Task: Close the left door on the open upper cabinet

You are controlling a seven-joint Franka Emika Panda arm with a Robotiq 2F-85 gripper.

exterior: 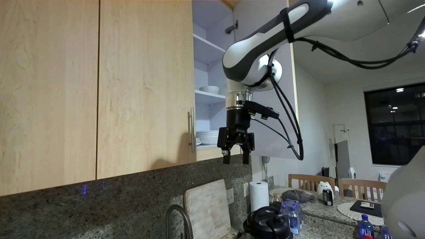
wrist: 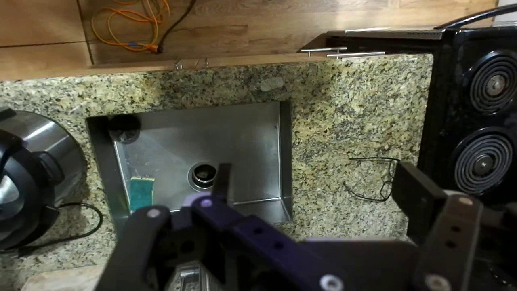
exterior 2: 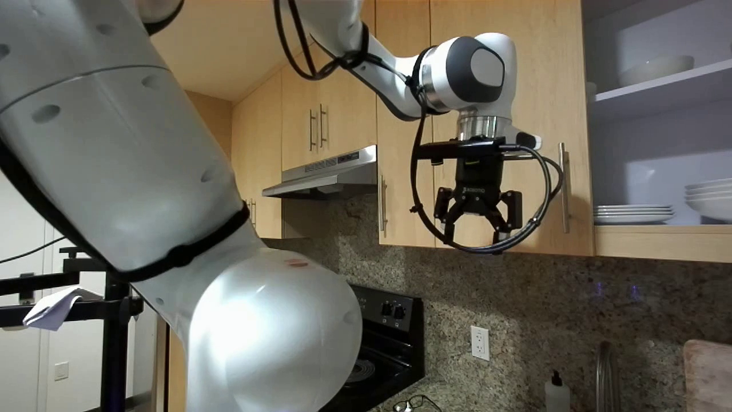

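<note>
Black ROBOTIQ-lettered end effector point(exterior 2: 475, 233) hangs, jaws parted — left door point(exterior: 146, 83) closed, bottle point(exterior: 366, 229) reading FIJI.

the left door point(exterior: 142, 83) is smooth, grained light wood with a low sheen, and its bar handle point(exterior: 192, 131) is brushed metal. the upper cabinet point(exterior 2: 657, 154) is smooth and matt inside, the plates point(exterior 2: 633, 214) smooth too. the gripper point(exterior: 236, 158) is matt, the arm point(exterior 2: 274, 332) a glossy, smooth shell. speckled stone covers the backsplash point(exterior 2: 514, 297) and the countertop point(wrist: 343, 121), the backsplash polished and faintly mirror-like. the sink point(wrist: 246, 137) is brushed metal, the stove point(wrist: 464, 121) glossy, the cooker point(wrist: 60, 137) part polished metal. the cutting board point(exterior: 208, 209) is matt wood and the towel roll point(exterior: 259, 196) paper; the crumpled heap point(exterior: 297, 195), small in view, is probably cloth.
</note>
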